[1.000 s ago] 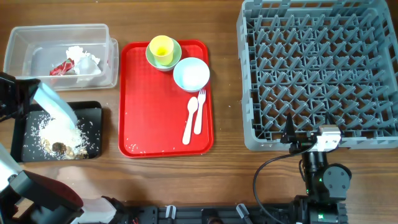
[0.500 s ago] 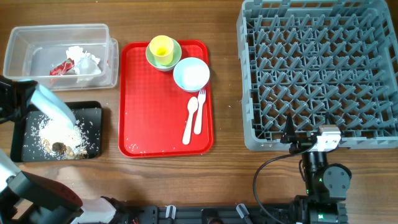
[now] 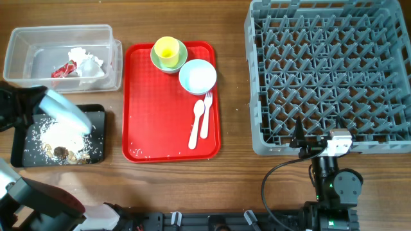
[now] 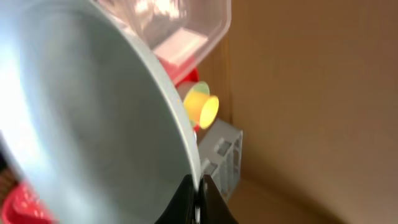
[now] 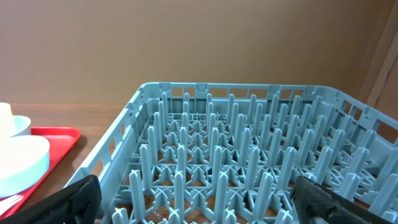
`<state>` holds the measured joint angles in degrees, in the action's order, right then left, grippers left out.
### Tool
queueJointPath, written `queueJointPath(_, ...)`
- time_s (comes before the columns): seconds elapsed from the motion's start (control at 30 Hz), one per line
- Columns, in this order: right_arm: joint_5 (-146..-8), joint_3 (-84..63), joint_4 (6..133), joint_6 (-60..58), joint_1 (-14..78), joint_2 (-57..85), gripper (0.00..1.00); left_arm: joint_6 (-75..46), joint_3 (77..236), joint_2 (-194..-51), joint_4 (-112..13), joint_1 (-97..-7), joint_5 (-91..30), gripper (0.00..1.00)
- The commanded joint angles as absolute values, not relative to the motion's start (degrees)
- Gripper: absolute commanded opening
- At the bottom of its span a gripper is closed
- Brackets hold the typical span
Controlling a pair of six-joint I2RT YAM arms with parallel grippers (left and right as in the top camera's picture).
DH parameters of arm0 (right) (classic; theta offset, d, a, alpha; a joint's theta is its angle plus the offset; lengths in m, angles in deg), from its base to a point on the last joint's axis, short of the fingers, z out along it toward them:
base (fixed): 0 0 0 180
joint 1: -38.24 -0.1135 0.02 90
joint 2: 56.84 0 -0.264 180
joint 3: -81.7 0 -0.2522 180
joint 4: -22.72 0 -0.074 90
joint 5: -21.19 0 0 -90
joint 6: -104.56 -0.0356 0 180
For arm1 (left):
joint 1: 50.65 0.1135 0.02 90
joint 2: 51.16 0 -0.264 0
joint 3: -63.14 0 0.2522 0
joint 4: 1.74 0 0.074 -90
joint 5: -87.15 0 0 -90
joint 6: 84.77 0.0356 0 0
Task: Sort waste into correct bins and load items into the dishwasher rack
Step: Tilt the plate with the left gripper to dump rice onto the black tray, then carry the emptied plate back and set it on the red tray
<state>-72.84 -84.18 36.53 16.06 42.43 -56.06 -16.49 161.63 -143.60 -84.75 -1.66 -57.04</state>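
The left gripper [image 4: 196,200] is clamped on the rim of the plate [image 3: 64,110], which is tilted over the black tray [image 3: 97,117] containing the scraps [image 3: 61,142]. The right gripper [image 5: 199,202] stands wide and empty at the near edge of the rack [image 3: 334,70]. The napkin [image 3: 87,63] and wrapper [image 3: 62,70] lie in the tub [image 3: 26,38]. The cup [image 3: 167,50], seated in the green bowl [image 3: 156,61], the blue bowl [image 3: 197,77], fork [image 3: 207,115] and spoon [image 3: 196,125] rest on the red tray [image 3: 160,115].

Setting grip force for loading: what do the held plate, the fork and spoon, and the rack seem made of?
Plate: pale blue, smooth, soft sheen, thin rim; probably plastic or melamine, glazed ceramic not excluded. Fork and spoon: white, matte, thin; likely plastic. Rack: grey, dull, moulded lattice and pegs; plastic.
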Motion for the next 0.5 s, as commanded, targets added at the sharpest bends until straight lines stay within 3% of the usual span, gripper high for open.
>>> queueJointPath(0.0, -72.34, -84.23, 36.42, 15.9, 42.6, -56.3, 1.0, -13.43, 161.98, -139.99, -89.71, -5.9, -60.06, 0.04)
queueJointPath(0.17, -72.34, -84.23, 36.42, 15.9, 42.6, -56.3, 1.0, -13.36, 161.98, -134.42, -93.19, -16.56, -52.93, 0.04)
queueJointPath(0.47, -72.34, -84.23, 36.42, 15.9, 42.6, -56.3, 1.0, -27.28, 160.3, -135.58, -86.13, -47.93, -21.06, 0.04)
